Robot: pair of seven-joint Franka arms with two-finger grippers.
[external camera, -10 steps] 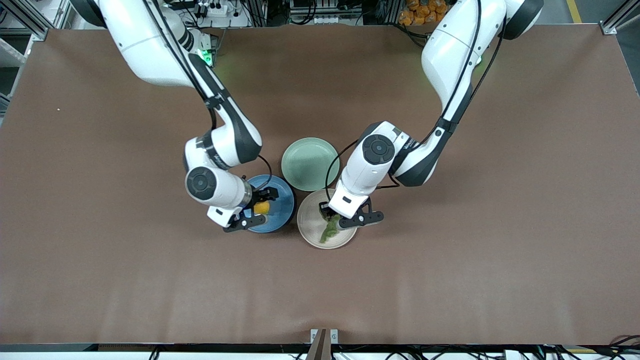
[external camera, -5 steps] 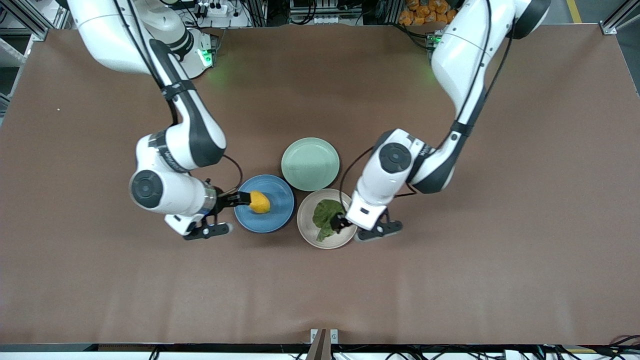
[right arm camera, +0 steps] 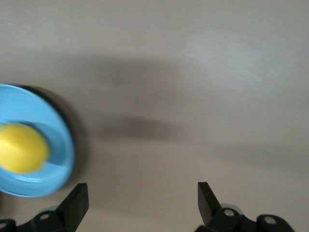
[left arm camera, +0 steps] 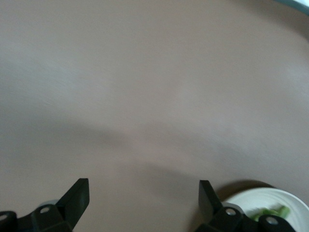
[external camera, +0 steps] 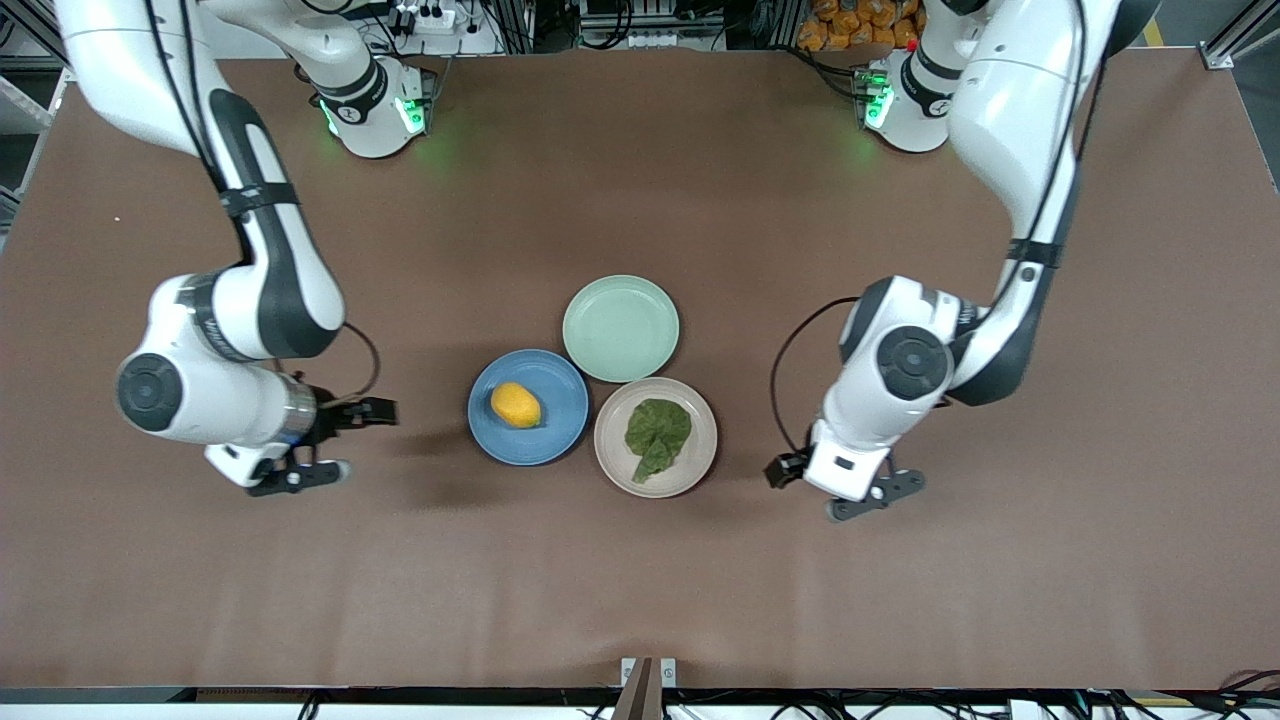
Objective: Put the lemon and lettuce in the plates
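Two plates in the middle of the brown surface each carry something. On the blue plate sits the lemon, a little off centre toward the right arm's end. Just beside it, toward the left arm's end, the beige plate holds the lettuce, lying flat with its stem end pointing toward the front camera. A pale green plate lies farther from the front camera than those two, tucked against both rims, with nothing on it.

Neither arm has hold of anything. The right tool hangs over bare surface near the blue plate, toward the right arm's end, its fingers spread wide with nothing between them. In the right wrist view the two dark fingertips stand far apart over brown surface, with the blue plate's edge and the lemon off at one side.

The left tool hangs over bare surface toward the left arm's end, apart from the beige plate, and is likewise wide open and empty. The left wrist view shows its fingertips well separated, and a corner of the beige plate with a bit of green leaf.
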